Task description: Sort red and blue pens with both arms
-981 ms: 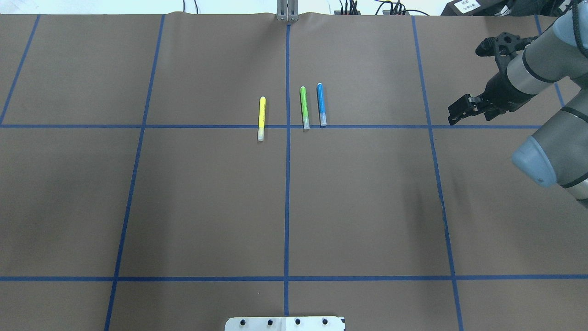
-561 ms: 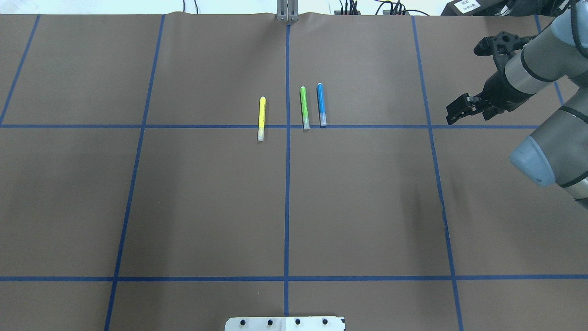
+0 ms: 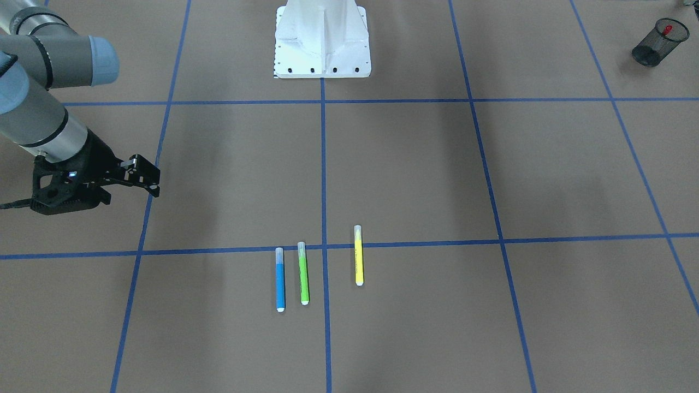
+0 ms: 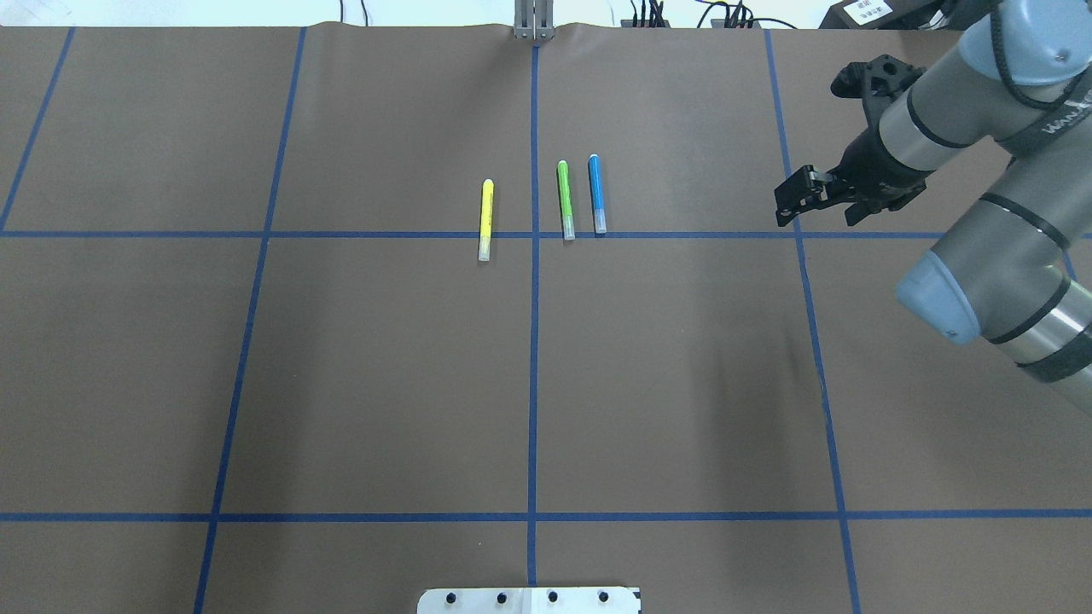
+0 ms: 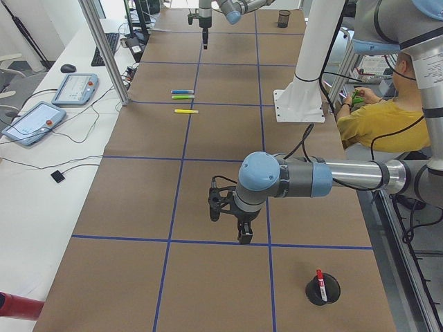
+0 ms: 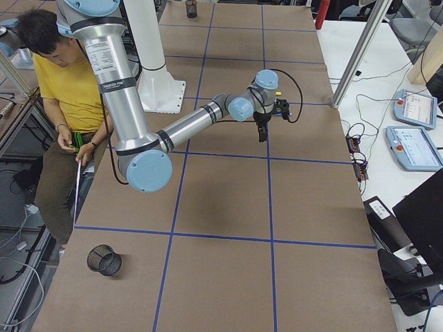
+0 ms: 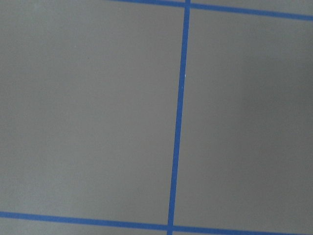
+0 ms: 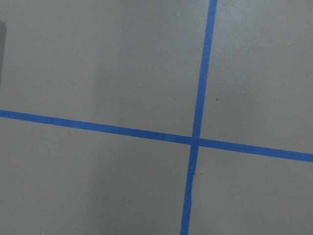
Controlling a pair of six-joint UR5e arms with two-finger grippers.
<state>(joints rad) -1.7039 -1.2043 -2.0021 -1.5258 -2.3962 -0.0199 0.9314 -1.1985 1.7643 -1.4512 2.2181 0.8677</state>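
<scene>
The blue pen (image 4: 596, 194) (image 3: 280, 286) lies flat near the table's middle, just right of the centre tape line in the overhead view. The red pen (image 5: 320, 279) (image 3: 667, 29) stands in a black mesh cup (image 5: 322, 290) (image 3: 652, 35) on my left side. My right gripper (image 4: 789, 203) (image 3: 148, 179) hovers well to the right of the blue pen, open with nothing between its fingers. My left gripper (image 5: 243, 233) points down over bare table a little short of that cup; I cannot tell whether it is open or shut.
A green highlighter (image 4: 564, 200) lies right beside the blue pen, and a yellow one (image 4: 485, 220) lies left of the centre line. A second, empty mesh cup (image 6: 104, 260) stands at my right end. A person (image 6: 66, 90) sits beside the pedestal (image 3: 322, 41).
My right arm has swung left, carrying its gripper closer to the pens. The pens have not moved.
</scene>
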